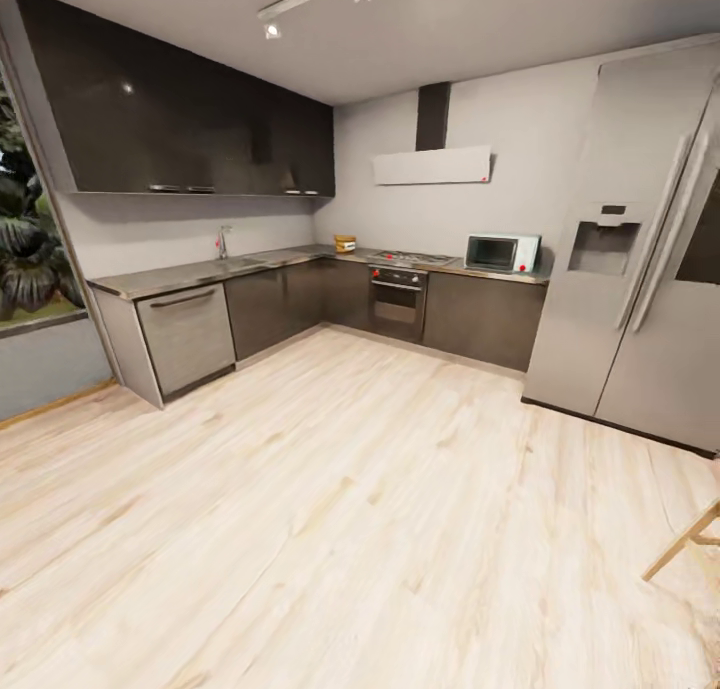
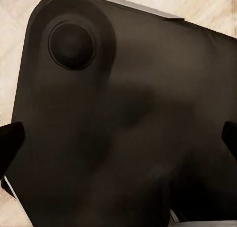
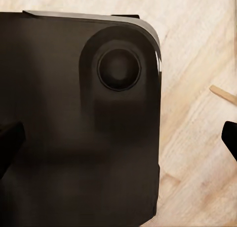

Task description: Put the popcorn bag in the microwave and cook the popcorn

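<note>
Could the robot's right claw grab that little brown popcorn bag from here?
Probably not yet. The popcorn bag sits on the far countertop, across open wooden floor, while the right claw hangs open over the robot's base.

Pale wood-plank floor (image 1: 330, 529) across whole foreground. Dark glossy upper cabinets (image 1: 180, 119) along left wall, dark base cabinets (image 1: 280, 309) beneath. Steel dishwasher front (image 1: 185, 337) at left end of run. Faucet (image 1: 222, 241) at sink on left stretch. Gas hob (image 1: 410, 259) above built-in oven (image 1: 398, 304) with red knobs. White flat range hood (image 1: 432, 166) with dark chimney overhead. Large grey fridge (image 1: 640, 259) with dispenser at right. Window with greenery (image 1: 28, 239) far left. Track spotlight (image 1: 272, 29) on ceiling. Wooden furniture leg (image 1: 690, 541) at right edge.
</note>
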### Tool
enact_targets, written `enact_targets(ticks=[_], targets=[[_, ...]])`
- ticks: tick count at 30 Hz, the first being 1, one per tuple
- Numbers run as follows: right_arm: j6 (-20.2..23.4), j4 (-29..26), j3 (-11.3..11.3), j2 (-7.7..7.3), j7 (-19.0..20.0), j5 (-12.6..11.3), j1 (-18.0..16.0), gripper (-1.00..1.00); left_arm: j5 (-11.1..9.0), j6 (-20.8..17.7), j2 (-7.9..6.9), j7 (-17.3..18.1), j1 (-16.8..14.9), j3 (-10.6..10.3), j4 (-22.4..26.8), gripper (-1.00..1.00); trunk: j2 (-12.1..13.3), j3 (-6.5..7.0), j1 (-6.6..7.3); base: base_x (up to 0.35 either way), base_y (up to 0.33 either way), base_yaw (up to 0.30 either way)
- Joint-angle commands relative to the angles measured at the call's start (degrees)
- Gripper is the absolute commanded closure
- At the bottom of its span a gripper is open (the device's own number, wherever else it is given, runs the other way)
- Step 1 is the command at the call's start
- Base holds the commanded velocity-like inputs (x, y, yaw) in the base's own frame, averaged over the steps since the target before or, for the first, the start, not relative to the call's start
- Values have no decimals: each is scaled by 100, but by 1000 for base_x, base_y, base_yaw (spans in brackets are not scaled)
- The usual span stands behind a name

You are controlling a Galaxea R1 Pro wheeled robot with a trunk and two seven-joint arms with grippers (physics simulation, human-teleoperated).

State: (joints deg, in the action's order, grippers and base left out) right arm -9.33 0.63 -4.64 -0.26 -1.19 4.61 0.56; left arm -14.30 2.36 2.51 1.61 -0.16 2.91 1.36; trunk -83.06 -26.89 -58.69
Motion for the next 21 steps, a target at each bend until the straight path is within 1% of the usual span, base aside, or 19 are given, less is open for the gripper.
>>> enact_targets(ticks=[1, 5, 8, 10, 14, 21], targets=[[-25, 7, -46, 0, -12, 51, -3, -100, -19, 10, -2, 19, -2, 26, -4, -100, -2, -4, -3, 329, 0, -289], [-21, 7, -46, 0, -12, 57, -3, -100, -14, -2, -5, 23, -2, 18, -6, -100, -2, -4, -3, 329, 0, -289], [-17, 7, -46, 0, -12, 57, -3, -100, 2, -221, -5, 24, -2, 17, -2, -100, -2, -4, -3, 328, 0, -190], [-16, 7, -46, 0, -12, 58, -3, -100, 11, -293, -5, 24, -2, 16, 3, -100, -2, -4, -3, 329, 0, -44], [-9, 7, -40, -2, -3, 80, -3, -100, 14, -314, -7, 24, -2, 16, 4, -100, -2, -4, -3, 328, 0, -8], [-15, 7, -29, 0, 2, 100, -3, -100, 23, -247, -11, 24, -2, 16, 13, -100, -2, -4, -3, 329, 0, 0]])
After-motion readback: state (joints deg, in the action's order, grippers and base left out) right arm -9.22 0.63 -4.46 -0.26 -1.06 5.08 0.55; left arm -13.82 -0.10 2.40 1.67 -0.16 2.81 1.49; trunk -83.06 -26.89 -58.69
